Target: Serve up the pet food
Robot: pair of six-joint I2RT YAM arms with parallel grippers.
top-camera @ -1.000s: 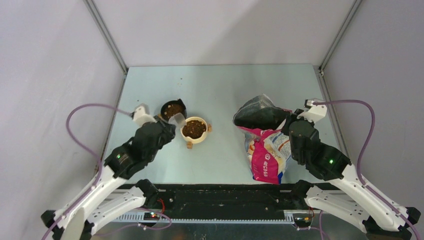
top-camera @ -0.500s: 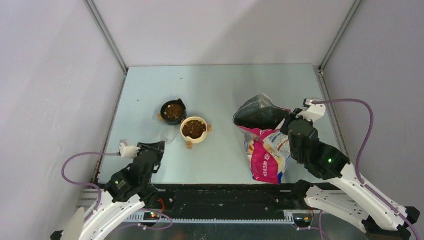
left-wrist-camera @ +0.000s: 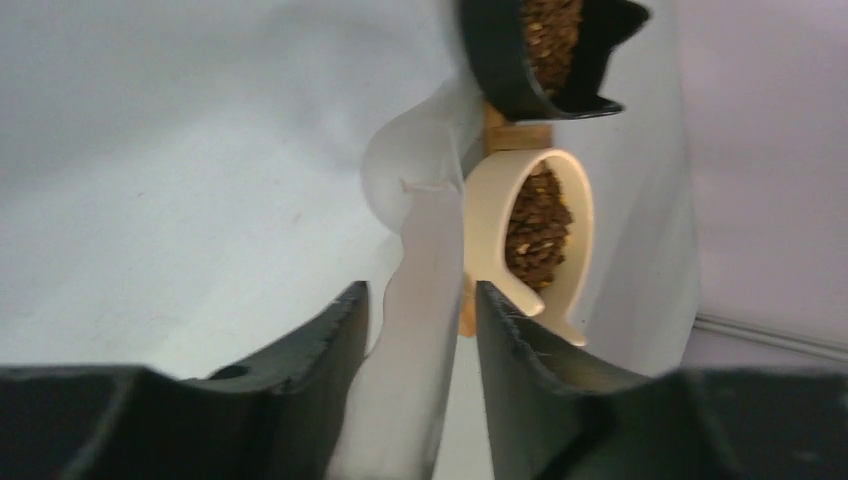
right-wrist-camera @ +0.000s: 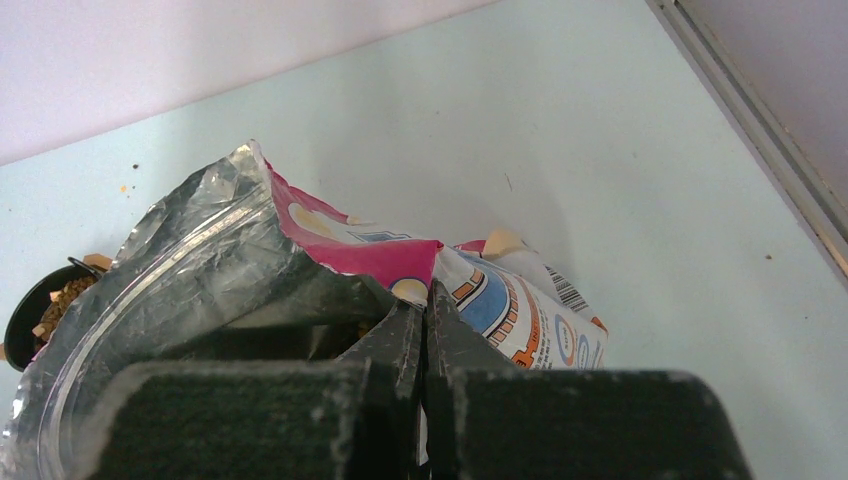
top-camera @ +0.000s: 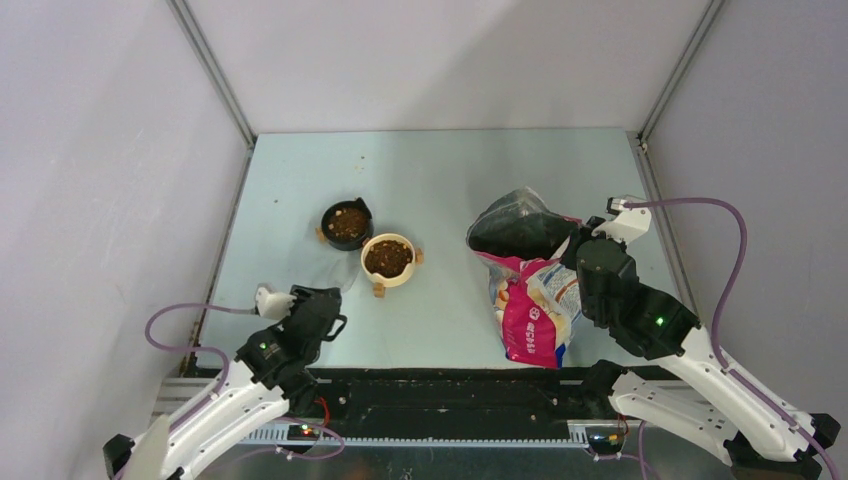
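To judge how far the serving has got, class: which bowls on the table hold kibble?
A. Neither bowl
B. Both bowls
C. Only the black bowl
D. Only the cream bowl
B: brown kibble lies inside both the black bowl and the cream bowl.

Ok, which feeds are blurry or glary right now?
Left wrist: the clear scoop near the lens is blurred and washed out, the pet food behind it sharper. Right wrist: foil inside the bag shows dull glare. Top external: even light, sharp.
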